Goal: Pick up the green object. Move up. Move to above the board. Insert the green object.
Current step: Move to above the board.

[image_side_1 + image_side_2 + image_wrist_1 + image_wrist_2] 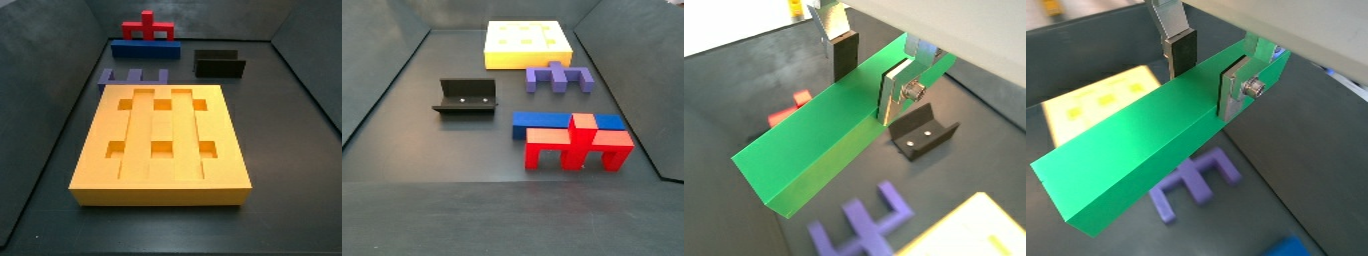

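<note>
Green object [818, 140]: long flat bar, bright green, smooth and matte, square-edged; held between the jaws near one end, the rest reaching well out past them in both wrist views; absent from both side views, so judged lifted clear of the floor.

Gripper [869, 72]: flat silver fingers [898, 88] with dark pads, jaws clamped on the bar's two narrow side faces; not visible in either side view.

Comb piece [1193, 182]: lavender, toothed, matte; on the floor below the bar's free length.

Board [162, 143]: thick yellow-orange slab, long shallow grooves, six square holes; in a wrist view lying beyond the bar, off to one side of the jaws, not under them.

Fixture [923, 133]: dark L-bracket, two holes; on the floor just below the jaws.

Blue bar [569, 123] and red piece [579, 147]: blocky, touching each other.

Step, as judged: pick-up and lift done; carry to above the board in hand; next calls for lining the bar with a groove before lowering.
</note>
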Motion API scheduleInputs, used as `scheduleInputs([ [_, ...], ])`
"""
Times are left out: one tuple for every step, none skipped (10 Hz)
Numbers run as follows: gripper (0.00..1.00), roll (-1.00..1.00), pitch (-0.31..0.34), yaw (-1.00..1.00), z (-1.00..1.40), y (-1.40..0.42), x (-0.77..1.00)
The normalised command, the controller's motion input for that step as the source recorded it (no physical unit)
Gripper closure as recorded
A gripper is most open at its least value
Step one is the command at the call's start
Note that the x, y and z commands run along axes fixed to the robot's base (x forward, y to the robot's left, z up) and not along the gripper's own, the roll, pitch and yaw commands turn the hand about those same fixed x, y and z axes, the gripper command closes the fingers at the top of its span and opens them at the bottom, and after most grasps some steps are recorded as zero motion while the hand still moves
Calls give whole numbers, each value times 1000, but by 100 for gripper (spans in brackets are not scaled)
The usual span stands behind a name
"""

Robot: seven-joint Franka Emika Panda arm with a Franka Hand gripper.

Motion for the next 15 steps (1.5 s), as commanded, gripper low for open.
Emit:
scheduleInputs([
  [100,-3,36,1000,206,-1400,496],
  [100,5,46,1000,212,-1400,502],
  [100,11,53,1000,218,-1400,503],
  [100,8,62,1000,226,-1400,539],
  [100,13,78,1000,163,-963,406],
  [100,19,89,1000,107,-571,280],
  [100,21,90,1000,74,-332,183],
  [100,29,92,1000,49,-185,101],
  [100,34,99,1000,35,-129,79],
  [100,40,116,1000,26,-78,84],
  [100,44,126,1000,22,-68,84],
  [100,54,152,1000,22,-50,77],
  [100,65,177,1000,22,-44,73],
  [100,85,227,1000,25,-38,75],
  [100,98,254,914,30,-39,79],
])
